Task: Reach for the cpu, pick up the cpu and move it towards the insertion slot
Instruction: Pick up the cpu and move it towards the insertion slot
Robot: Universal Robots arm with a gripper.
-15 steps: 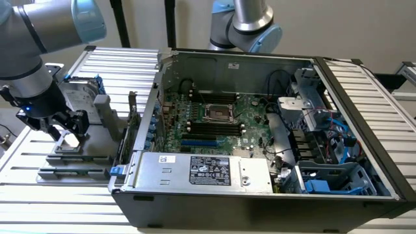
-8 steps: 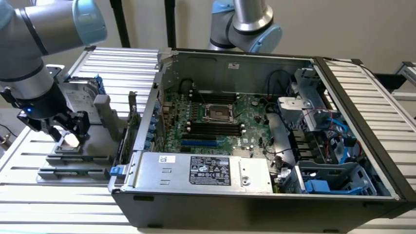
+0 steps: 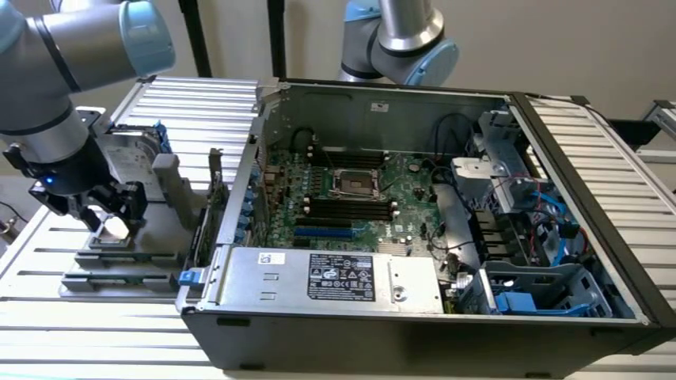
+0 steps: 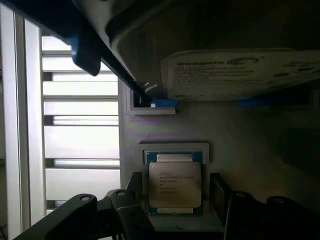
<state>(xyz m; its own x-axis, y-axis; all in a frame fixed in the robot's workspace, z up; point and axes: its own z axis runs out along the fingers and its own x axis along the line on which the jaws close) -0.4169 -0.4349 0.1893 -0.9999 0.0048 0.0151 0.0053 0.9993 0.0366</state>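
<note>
- the black two-fingered end effector (image 3: 112, 220) hangs low over the grey plastic holder (image 3: 116, 265) on the slatted metal worktop (image 3: 201, 103), to the exterior view's left of the open black computer case (image 3: 423, 348)
- the small flat square cpu (image 4: 175, 184), with a silvery metal top and a blue-green rim, lies flat in a shallow recess of that holder, directly between the fingers (image 4: 127, 215)
- the end effector is spread fairly wide: in the wrist view one dark finger stands on each side of the chip, and a thin gap seems to remain on both sides, so nothing is held
- the grey hard drive (image 4: 240, 75) with a white label sits just beyond the cpu, apart from it
- the square insertion slot (image 3: 357, 184), with a shiny metal frame and a dark centre, lies on the green board inside the case, well apart from the chip
- judged step: the reach looks complete and the pick-up is in hand but not yet made
- a sound grip would call for both fingers meeting opposite edges evenly, so that the chip stays level
</note>
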